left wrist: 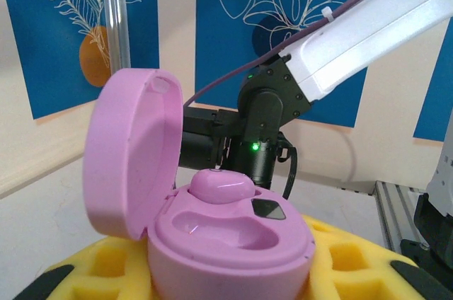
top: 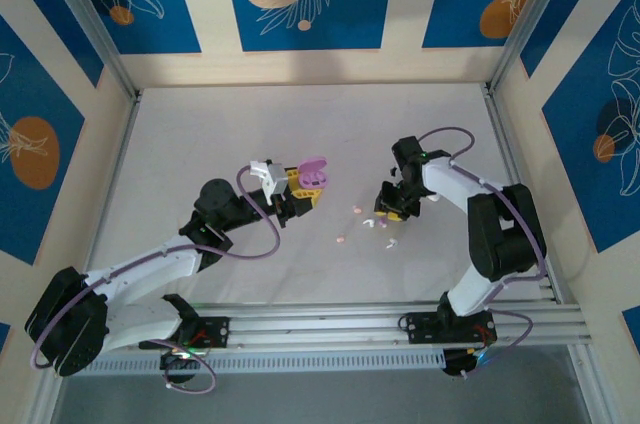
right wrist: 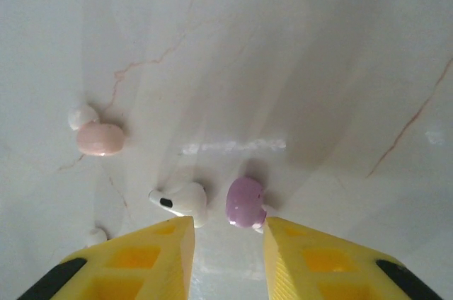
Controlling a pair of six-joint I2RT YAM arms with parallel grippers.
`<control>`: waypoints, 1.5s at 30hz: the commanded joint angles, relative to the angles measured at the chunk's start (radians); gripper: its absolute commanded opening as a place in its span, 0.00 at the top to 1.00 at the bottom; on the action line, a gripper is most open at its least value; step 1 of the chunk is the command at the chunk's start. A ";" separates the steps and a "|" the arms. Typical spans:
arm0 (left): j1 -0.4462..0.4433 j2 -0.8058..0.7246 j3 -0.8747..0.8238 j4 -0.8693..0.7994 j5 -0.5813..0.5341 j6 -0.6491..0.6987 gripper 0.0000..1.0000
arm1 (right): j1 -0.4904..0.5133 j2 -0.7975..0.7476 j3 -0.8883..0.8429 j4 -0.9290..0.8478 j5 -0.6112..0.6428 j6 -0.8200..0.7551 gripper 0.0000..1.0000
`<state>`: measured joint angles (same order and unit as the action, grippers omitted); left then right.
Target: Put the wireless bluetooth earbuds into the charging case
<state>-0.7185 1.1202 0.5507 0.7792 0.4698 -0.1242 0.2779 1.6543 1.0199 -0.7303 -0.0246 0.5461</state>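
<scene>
The right gripper [right wrist: 228,233] has its fingers apart, gripping nothing. The purple earbud [right wrist: 245,202] lies on the table [right wrist: 297,66] just ahead of the gap, nearer the right finger, with its long axis roughly fore-and-aft. The left gripper [top: 300,196] is clamped on the open purple charging case [left wrist: 226,243].

Left arm [top: 150,266] high and extended, left fingers [left wrist: 354,264] narrowed in a grip; right arm [top: 455,184] bent, right fingers [right wrist: 148,261] parted, downward.

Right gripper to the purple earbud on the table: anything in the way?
Nothing visible. The purple earbud lies just ahead of the right gripper, whose jaws are open. A white earbud sits close beside it, not touching.
</scene>
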 commanded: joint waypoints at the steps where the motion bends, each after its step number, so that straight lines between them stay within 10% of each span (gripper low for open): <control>1: -0.011 -0.022 0.016 0.019 -0.003 0.004 0.75 | 0.016 0.047 0.034 -0.051 0.042 -0.024 0.69; 30: -0.012 -0.048 -0.003 0.009 -0.017 0.008 0.74 | 0.034 0.073 0.075 -0.087 0.012 -0.033 0.83; 45: -0.011 -0.029 -0.005 0.025 -0.027 0.026 0.75 | -0.186 -0.300 -0.112 0.441 -1.031 0.278 0.82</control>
<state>-0.7185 1.0878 0.5503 0.7689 0.4511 -0.1207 0.0978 1.3876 0.9245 -0.4511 -0.7647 0.6914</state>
